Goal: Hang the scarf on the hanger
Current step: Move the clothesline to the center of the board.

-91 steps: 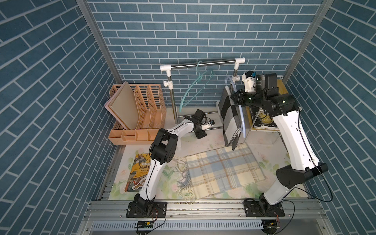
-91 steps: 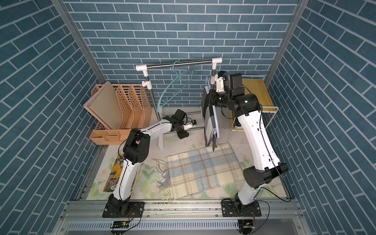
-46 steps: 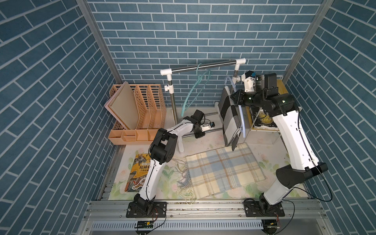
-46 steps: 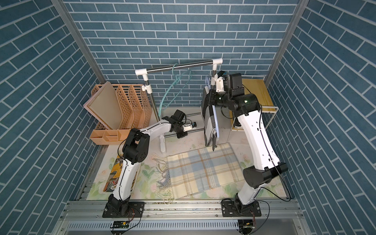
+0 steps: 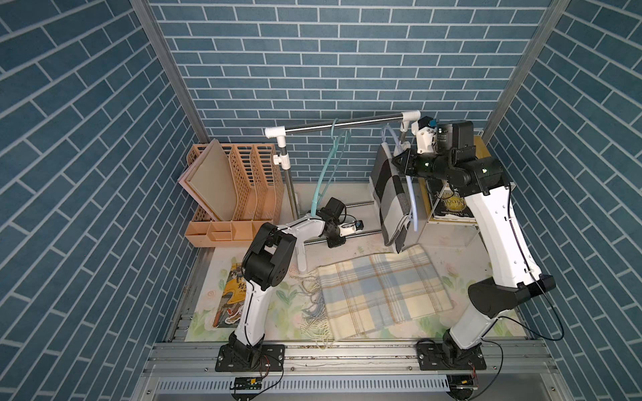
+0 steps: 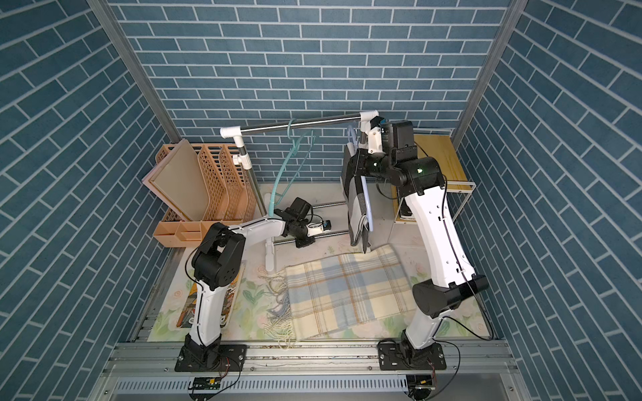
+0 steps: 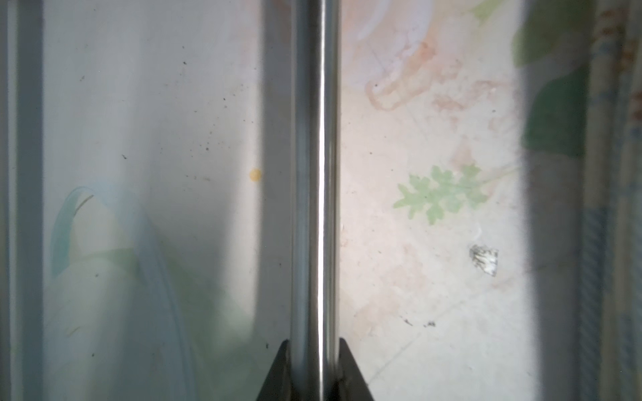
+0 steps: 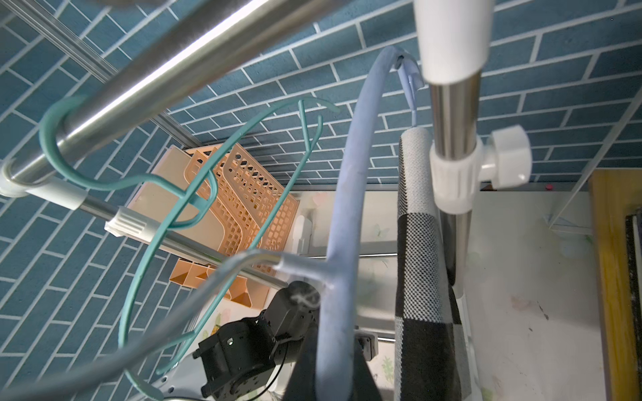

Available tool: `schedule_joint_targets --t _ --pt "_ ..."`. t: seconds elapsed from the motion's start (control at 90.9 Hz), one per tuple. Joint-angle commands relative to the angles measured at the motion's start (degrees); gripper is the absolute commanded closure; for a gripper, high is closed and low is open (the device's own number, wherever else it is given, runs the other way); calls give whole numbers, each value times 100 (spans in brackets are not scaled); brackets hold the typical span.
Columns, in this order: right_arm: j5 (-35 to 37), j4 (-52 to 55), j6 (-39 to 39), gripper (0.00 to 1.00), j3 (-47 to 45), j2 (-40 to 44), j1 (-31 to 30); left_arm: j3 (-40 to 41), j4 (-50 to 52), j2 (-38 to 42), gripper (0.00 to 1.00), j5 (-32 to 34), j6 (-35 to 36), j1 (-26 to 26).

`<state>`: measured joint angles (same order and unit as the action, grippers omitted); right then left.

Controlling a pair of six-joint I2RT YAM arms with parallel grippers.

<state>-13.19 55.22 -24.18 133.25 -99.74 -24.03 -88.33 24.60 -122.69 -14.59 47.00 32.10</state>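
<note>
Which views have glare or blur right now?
Left wrist: a white glare streak runs down the steel bar; the teal mat print beside it is soft, hard-edged shadow crosses the mat. Right wrist: glare on the rail; the blue hanger blurs close to the lens. Both top views: sharp, evenly lit.

Scarves: 2, i.e. check scarf [image 5: 391, 194] & plaid scarf [image 5: 382, 295]. Hangers: 2, i.e. teal hanger [image 5: 324, 175] & blue hanger [image 5: 413, 208]. Clothes rack [image 5: 344, 124]: 1. Orange file rack [image 5: 250, 180]: 1. Books: 2, i.e. bench book [image 5: 229, 298], shelf book [image 5: 448, 208]. Robot arms: 2, i.e. left arm [image 5: 257, 277], right arm [image 5: 496, 225].
</note>
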Motion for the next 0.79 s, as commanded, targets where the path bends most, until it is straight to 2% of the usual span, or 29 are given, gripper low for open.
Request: schedule_joint_targets --t 0.0,0.176,0.605,0.781 --pt "-357 -638 126 100 449 -118 46 178 176 147 100 -43 212 85" --pt "-842 -904 -224 100 619 -433 200 159 144 124 100 74 196 137" --pt "-1071 -1736 -790 100 656 -660 302 232 95 154 100 252 222 149" --pt "-1045 -1717 -930 100 884 -889 303 247 68 147 100 296 230 154"
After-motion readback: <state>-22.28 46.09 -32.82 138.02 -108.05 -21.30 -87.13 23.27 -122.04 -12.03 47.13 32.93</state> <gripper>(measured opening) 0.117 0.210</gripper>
